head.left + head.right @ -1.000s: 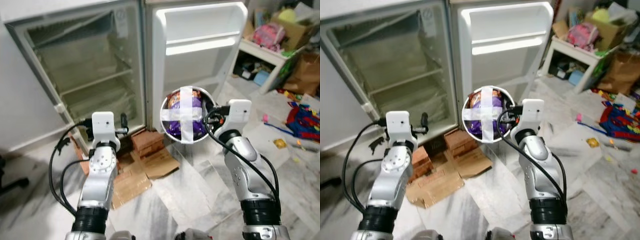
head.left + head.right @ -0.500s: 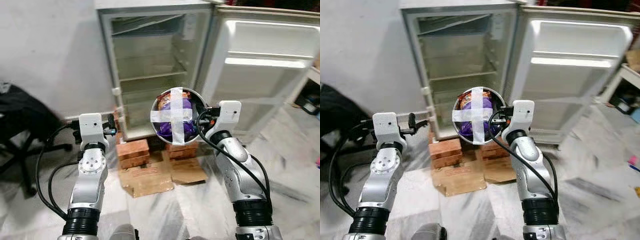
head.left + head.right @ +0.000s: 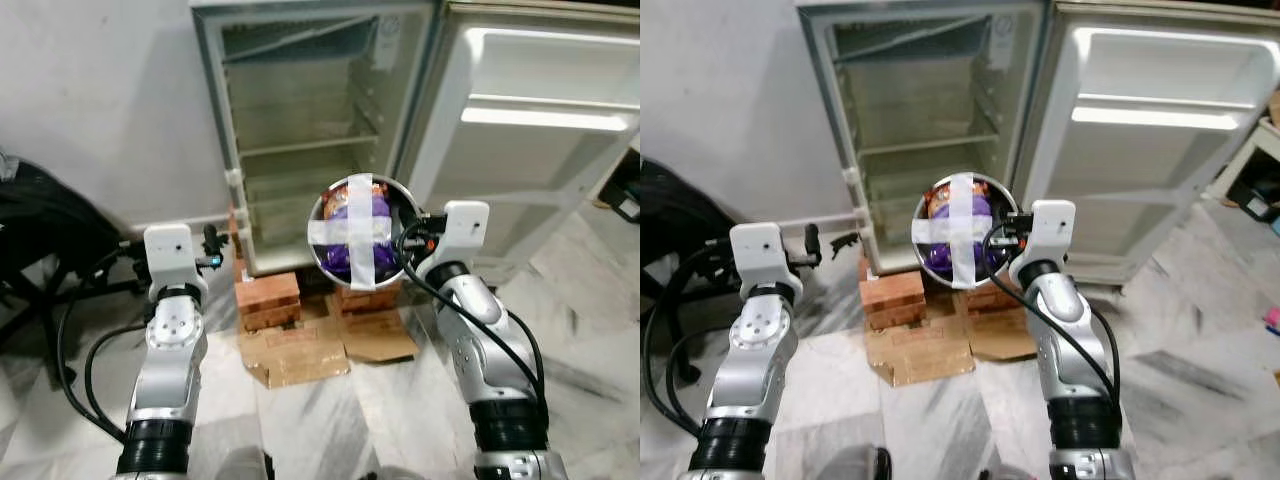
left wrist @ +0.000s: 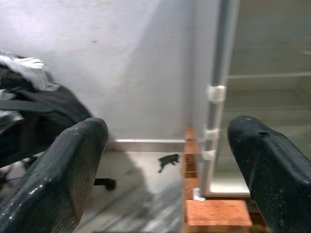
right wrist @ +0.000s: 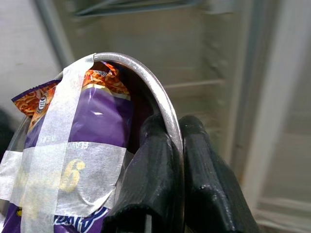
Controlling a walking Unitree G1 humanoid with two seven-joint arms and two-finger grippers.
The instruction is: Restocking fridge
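Bowl (image 3: 358, 240) rim pinched by right claw (image 5: 175, 145) before fridge (image 3: 310, 120); left claw (image 4: 165, 160) spread.

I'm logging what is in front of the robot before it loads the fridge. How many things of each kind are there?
Fridge: 1
Steel bowl taped over a purple snack packet: 1
Brick stacks under the fridge: 2
Flattened cardboard: 1
Black chair: 1
Total: 6
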